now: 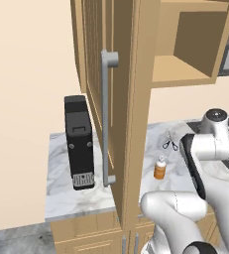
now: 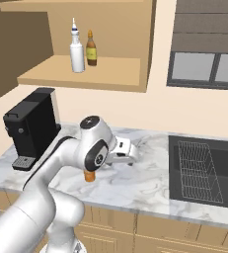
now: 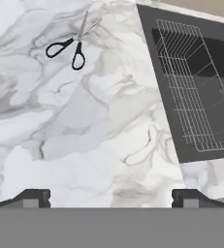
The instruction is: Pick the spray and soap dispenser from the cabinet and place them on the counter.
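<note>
My fingers (image 3: 111, 197) stand spread as wide as they go, with nothing between them and nothing touching them; in the hand view their two dark tips sit far apart over bare marble. I hang above the desk (image 3: 84, 145), looking down at it.

Below me the marble is open. A pair of small black-handled scissors (image 3: 72, 43) lies well ahead of my tips, and the dark sink (image 3: 154, 53) with its wire rack (image 3: 191, 92) runs along one side, its edge near my right tip.

The soap dispenser (image 1: 160, 168) stands upright on the desk, near the scissors (image 1: 170, 143) in the left base view; in the right base view only its orange foot (image 2: 90, 176) peeks out under my arm. The spray (image 2: 76, 53) stands on the open cabinet (image 2: 110, 74) shelf, just beside a brown bottle (image 2: 91, 48), both upright; that shelf edge has free room in front.

The left base view shows the cabinet door (image 1: 111, 99) swung open edge-on, its long grey handle (image 1: 106, 119) facing me, hiding the bottles. A black coffee machine (image 2: 31, 126) stands at the desk's left end, well apart from me.
</note>
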### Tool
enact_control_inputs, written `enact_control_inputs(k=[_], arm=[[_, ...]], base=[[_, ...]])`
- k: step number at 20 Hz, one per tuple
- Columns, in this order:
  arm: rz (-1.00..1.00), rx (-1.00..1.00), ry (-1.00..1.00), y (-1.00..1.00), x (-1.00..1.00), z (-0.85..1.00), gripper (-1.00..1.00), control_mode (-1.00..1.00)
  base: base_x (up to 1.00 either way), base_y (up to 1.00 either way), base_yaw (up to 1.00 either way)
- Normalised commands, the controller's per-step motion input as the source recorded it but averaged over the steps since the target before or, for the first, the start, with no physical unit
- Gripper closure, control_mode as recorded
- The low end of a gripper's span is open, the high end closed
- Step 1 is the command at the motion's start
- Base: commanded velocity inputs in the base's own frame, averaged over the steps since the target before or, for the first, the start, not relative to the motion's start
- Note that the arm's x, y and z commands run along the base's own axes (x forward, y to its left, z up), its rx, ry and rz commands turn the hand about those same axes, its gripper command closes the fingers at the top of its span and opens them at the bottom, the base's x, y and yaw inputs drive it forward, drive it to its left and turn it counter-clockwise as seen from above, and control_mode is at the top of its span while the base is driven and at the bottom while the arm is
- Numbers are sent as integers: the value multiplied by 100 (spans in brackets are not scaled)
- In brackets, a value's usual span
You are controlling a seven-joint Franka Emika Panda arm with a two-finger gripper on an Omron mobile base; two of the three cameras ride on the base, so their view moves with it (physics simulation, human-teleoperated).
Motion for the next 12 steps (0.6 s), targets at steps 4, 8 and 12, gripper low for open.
enact_control_inputs(k=[4, 8, 12], arm=[[0, 9, -1, 19, -20, -2, -100, -100], [0, 0, 0, 36, -12, 1, -100, -100], [4, 0, -7, 49, -21, 15, -100, -100]], base=[[0, 0, 0], [0, 0, 0], [0, 0, 0]])
